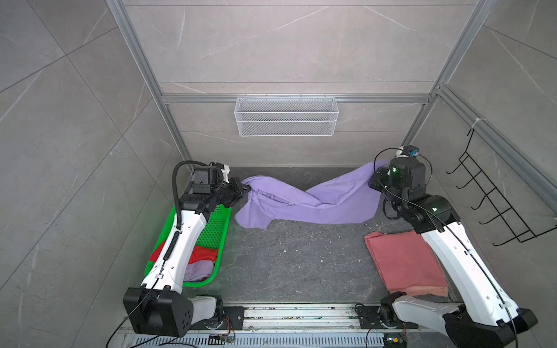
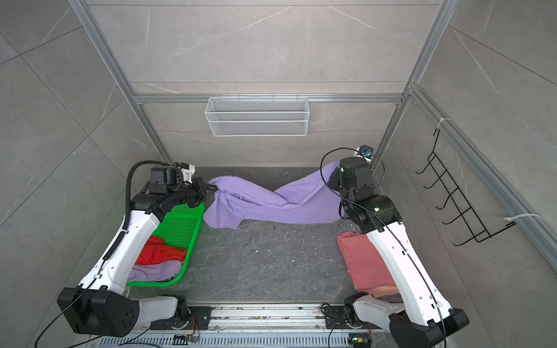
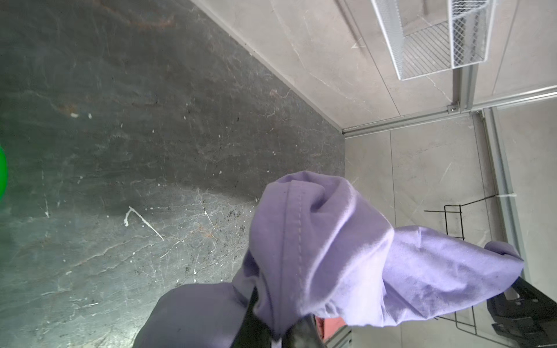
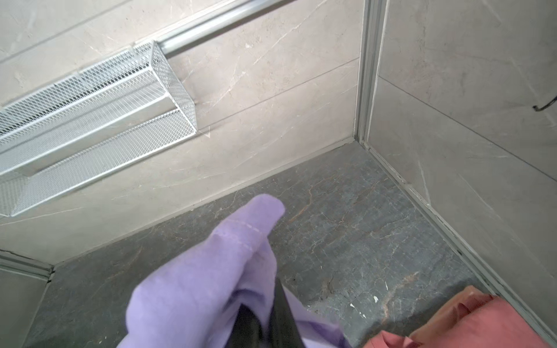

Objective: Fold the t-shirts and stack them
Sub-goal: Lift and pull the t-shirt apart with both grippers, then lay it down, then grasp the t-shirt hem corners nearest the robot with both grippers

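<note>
Lavender t-shirt (image 1: 304, 202) twisted, long axis left-to-right, ends pinched in left tool (image 1: 245, 190) and right tool (image 4: 266, 313)

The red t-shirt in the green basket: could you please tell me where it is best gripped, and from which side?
I would pinch the red t-shirt at its middle fold, coming down from above: the green basket's walls close off its sides, and it lies bunched with no flat edge showing.
</note>
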Controlling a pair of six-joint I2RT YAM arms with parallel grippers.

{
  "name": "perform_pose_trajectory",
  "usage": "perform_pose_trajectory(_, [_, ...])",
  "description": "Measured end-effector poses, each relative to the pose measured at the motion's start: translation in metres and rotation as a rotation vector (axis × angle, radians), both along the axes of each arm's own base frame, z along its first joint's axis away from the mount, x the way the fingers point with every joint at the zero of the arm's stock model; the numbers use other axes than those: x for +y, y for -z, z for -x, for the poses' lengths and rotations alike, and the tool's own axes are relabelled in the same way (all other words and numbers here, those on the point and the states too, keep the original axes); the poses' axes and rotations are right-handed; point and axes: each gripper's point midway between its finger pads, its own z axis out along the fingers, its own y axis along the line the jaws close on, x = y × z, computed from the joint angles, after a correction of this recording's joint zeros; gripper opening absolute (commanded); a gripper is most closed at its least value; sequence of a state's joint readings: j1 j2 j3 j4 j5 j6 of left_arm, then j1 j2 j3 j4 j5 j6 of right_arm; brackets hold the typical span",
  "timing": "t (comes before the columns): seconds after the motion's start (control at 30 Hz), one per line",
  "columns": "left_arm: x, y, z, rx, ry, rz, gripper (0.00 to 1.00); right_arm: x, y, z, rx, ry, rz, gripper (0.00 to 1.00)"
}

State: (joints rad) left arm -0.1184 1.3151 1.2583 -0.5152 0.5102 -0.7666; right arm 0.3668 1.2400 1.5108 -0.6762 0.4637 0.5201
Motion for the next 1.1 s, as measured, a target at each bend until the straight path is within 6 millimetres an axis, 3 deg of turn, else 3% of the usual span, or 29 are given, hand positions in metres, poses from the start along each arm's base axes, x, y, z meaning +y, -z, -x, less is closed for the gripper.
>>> perform_pose_trajectory(0.1, [-0.004,0.048,-0.013,0.124,-0.032,0.032,0.0,0.017,0.044,-0.033,0.082,-0.006,-0.024,0.08])
perform_pose_trajectory(0.17, [-0.006,0.083,-0.023,0.212,-0.056,0.032,0.0,0.03,0.095,-0.06,0.175,-0.014,-0.024,0.09])
perform_pose_trajectory(0.2, [-0.006,0.097,-0.029,0.244,-0.062,0.029,0.07,0.034,0.118,-0.072,0.221,-0.018,-0.025,0.12])
perform_pose_trajectory(0.3, [-0.007,0.131,-0.048,0.314,-0.079,0.01,0.51,0.039,0.178,-0.106,0.336,-0.005,-0.047,0.43])
perform_pose_trajectory(0.33, [-0.007,0.138,-0.056,0.327,-0.084,0.0,0.58,0.038,0.192,-0.12,0.367,0.002,-0.053,0.52])
perform_pose_trajectory(0.4, [-0.005,0.148,-0.074,0.33,-0.098,-0.021,0.67,0.038,0.203,-0.142,0.377,0.016,-0.079,0.69])
perform_pose_trajectory(0.47, [0.0,0.15,-0.085,0.311,-0.119,-0.057,0.74,0.037,0.203,-0.15,0.373,0.015,-0.092,0.72])
perform_pose_trajectory(0.6, [0.015,0.141,-0.09,0.268,-0.156,-0.159,0.76,0.039,0.19,-0.146,0.344,-0.001,-0.112,0.73])
perform_pose_trajectory(0.77, [0.025,0.125,-0.076,0.249,-0.12,-0.314,0.74,0.028,0.179,-0.114,0.34,0.021,-0.132,0.74])
perform_pose_trajectory(0.93, [-0.001,0.128,-0.044,0.294,-0.01,-0.485,0.72,0.012,0.194,-0.073,0.397,0.079,-0.144,0.76])
perform_pose_trajectory(1.1, [-0.031,0.144,-0.004,0.371,0.102,-0.567,0.67,-0.001,0.228,-0.04,0.501,0.13,-0.145,0.77])
